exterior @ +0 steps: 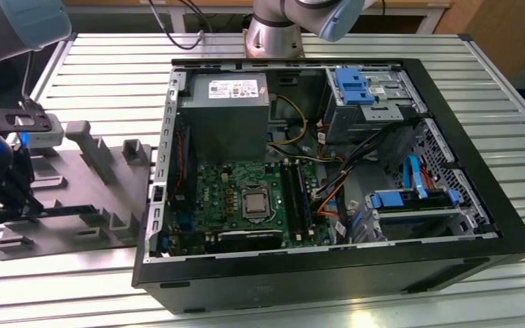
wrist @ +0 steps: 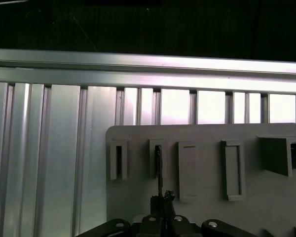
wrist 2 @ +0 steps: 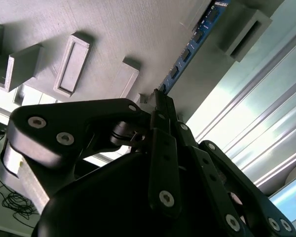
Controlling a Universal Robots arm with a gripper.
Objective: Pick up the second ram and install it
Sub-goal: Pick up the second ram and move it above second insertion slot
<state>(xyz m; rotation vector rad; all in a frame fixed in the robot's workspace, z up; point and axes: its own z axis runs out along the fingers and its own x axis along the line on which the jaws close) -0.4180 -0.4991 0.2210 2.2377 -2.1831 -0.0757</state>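
Look at the exterior view's left edge. Your jaws hang low there over the grey holder tray, which lies on the ribbed metal worktop. In both wrist views you can see the jaws pressed together on one end of the second ram, pinching it. The second ram is a thin dark stick with little chips on its side. Its far end meets a narrow slot in the grey holder tray, but you cannot tell how deep it sits. Now move your eyes to the middle of the exterior view. There you find the open computer case, lying on its side on the worktop. In the upper left of the case is the grey power box. Below it is the green board with a shiny square chip. Just to the right of the chip run the long black slot strips. Farther right are orange and blue cables. One blue plastic holder sits at the upper right of the case and another near the lower right.
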